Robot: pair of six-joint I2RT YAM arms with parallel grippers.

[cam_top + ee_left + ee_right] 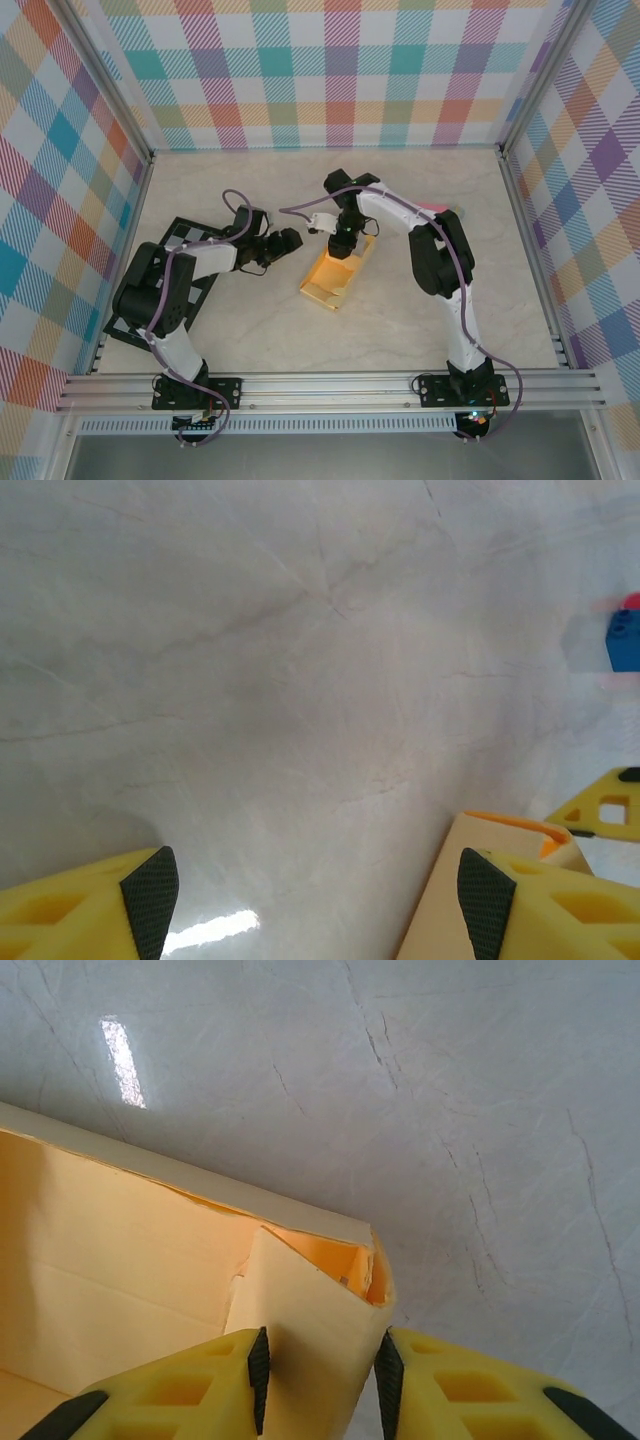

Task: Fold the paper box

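Card this thin looks light, limp and easily creased, so it is best taken at a flap edge near a crease. The left claw [292, 240] gapes wide just beside the paper box [338, 272] mid-surface. The right claw [322, 1375] pinches the box's far corner flap. One box, two claws.

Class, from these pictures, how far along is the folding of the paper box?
Done: the paper box has a side wall standing. In hand: the right fingers pinch a folded corner flap at its far end; the left fingers hang open beside it. Left: that corner is unfinished and the top is open.
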